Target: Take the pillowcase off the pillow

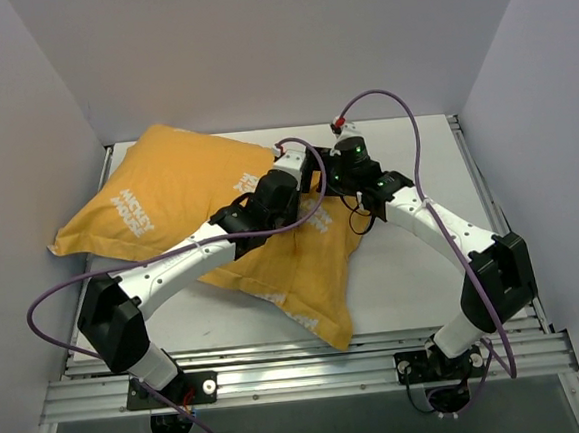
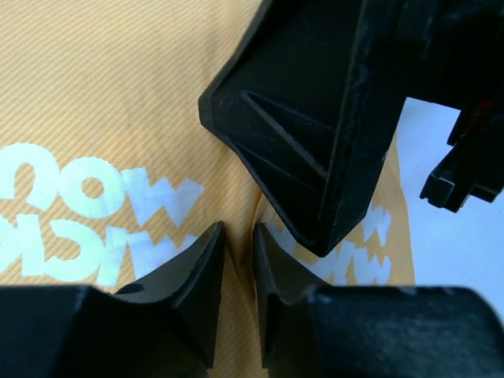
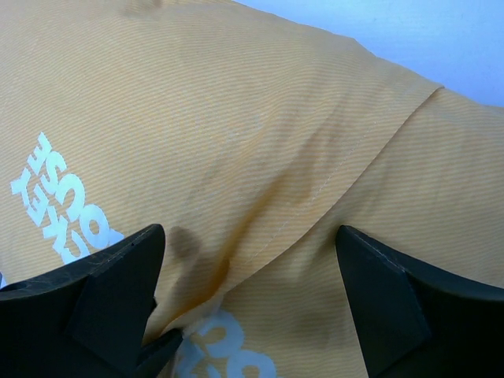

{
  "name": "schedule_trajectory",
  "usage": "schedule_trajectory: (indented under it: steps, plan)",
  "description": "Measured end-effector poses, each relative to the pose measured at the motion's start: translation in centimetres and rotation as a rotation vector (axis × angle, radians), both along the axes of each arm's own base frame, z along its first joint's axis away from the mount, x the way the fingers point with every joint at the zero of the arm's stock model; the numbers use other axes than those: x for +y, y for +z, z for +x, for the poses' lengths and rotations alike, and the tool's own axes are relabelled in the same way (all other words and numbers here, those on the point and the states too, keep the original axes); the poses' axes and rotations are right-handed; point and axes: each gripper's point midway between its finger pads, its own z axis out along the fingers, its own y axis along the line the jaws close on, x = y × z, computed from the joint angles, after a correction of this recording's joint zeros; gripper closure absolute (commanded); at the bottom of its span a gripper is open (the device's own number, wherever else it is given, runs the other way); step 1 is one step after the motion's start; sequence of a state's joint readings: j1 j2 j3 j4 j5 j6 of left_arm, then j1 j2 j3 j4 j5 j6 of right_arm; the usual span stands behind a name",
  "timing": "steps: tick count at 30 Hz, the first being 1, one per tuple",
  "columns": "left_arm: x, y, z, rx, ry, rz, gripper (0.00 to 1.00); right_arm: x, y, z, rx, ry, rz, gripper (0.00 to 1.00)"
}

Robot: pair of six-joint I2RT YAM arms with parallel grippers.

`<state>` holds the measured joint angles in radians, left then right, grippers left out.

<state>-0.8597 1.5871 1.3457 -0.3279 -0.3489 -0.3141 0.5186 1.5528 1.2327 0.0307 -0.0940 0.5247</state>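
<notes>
Both arms (image 1: 173,271) elbows-out, wrists together over pillowcase (image 1: 167,191).

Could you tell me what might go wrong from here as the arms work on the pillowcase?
1. The right gripper hangs open across the hem of the pillowcase; closing deep could pinch the hidden pillow too.
2. The left gripper is nearly shut, on a fold of fabric; a pull might slip off.
3. The left wrist view shows the right gripper's body close beside the left fingers; the two could collide.
</notes>
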Motion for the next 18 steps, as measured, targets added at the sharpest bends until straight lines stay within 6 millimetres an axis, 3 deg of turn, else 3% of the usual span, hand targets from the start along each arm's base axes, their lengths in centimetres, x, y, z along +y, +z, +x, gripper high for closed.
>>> schedule_trajectory:
  steps: [6, 9, 13, 18]
  plan:
    - [-0.1, -0.6, 0.2, 0.01, 0.019, 0.001, 0.97, -1.2, 0.0, 0.5, 0.01, -0.031, 0.001, 0.15]
    - [-0.1, -0.6, 0.2, 0.012, 0.026, -0.004, 0.98, -3.4, 0.2, 0.7, 0.021, -0.079, -0.005, 0.16]
    - [0.0, -0.4, -0.1, 0.02, 0.031, -0.013, 0.98, -6.2, 0.9, -0.4, 0.019, -0.139, -0.018, 0.19]
    - [0.0, 0.4, -0.4, 0.023, 0.025, -0.03, 0.98, -5.2, 1.1, -3.3, 0.018, -0.109, -0.002, 0.22]
